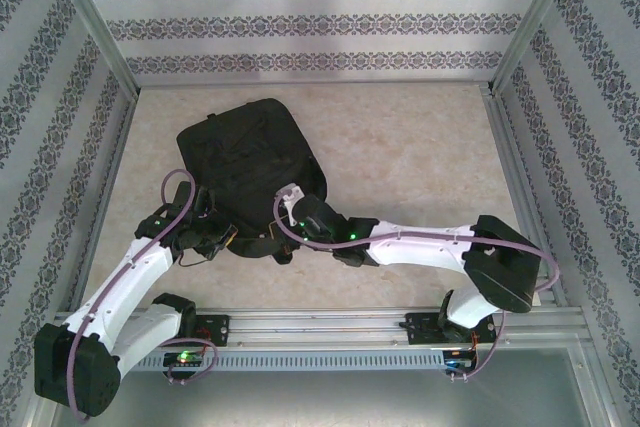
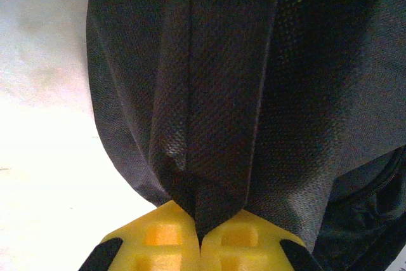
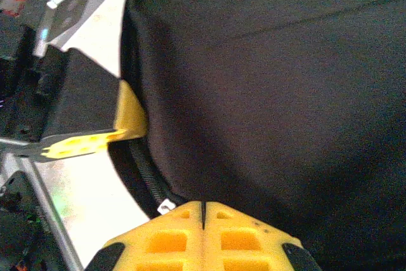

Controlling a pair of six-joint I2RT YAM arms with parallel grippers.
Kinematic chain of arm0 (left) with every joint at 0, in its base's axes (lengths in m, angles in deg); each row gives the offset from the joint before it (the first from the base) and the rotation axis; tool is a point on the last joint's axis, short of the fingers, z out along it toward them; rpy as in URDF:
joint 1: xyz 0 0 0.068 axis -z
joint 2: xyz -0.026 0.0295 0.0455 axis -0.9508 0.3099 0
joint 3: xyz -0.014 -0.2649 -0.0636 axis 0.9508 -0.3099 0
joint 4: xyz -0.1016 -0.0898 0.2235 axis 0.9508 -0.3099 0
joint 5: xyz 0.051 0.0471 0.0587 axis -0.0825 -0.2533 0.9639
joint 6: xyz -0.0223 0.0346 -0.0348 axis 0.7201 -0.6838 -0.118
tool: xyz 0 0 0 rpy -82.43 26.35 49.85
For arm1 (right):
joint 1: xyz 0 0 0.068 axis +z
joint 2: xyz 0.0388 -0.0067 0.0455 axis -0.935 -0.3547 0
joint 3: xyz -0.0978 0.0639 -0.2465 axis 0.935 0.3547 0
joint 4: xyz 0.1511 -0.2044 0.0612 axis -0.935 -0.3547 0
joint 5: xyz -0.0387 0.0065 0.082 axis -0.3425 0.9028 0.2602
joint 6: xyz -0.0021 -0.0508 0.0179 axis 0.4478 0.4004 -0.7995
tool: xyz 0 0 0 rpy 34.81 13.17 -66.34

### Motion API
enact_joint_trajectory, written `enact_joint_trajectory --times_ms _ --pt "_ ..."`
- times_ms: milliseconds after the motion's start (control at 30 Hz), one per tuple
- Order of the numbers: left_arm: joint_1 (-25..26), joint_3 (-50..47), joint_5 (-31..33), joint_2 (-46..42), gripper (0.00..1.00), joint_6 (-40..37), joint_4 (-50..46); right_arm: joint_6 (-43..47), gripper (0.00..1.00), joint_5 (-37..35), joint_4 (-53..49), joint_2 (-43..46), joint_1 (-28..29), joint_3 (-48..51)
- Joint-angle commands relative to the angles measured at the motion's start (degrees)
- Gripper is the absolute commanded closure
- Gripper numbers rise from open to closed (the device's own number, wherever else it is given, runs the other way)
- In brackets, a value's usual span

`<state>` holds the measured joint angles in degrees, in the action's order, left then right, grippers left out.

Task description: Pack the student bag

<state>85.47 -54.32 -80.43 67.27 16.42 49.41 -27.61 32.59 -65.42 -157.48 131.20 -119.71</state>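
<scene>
The student bag [image 2: 254, 93] is pinched thinly by the left gripper [image 2: 198, 236], right gripper [image 3: 203, 214] pressed together; fabric could be tugged free.

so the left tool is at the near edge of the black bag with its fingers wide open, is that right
Not quite. The left tool is at the near edge of the black bag, but its fingers are shut, not wide open: they pinch a fold of the bag's fabric. The left wrist view shows it.
</scene>
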Motion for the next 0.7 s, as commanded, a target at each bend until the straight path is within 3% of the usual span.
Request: enact_joint_trajectory --times_ms 0,500,667 --pt "-0.08 0.98 5.22 -0.35 1.0 -2.91 -5.28 1.39 1.0 -2.0 -1.28 2.35 -2.98 1.08" --pt "-0.46 4.76 11.51 -1.3 1.0 -9.39 -10.41 6.66 1.0 -1.87 -8.08 6.99 -9.34 1.65" --pt "-2.03 6.64 13.08 0.71 1.0 -12.76 -11.48 7.45 1.0 3.09 -8.74 6.14 -9.86 0.39"
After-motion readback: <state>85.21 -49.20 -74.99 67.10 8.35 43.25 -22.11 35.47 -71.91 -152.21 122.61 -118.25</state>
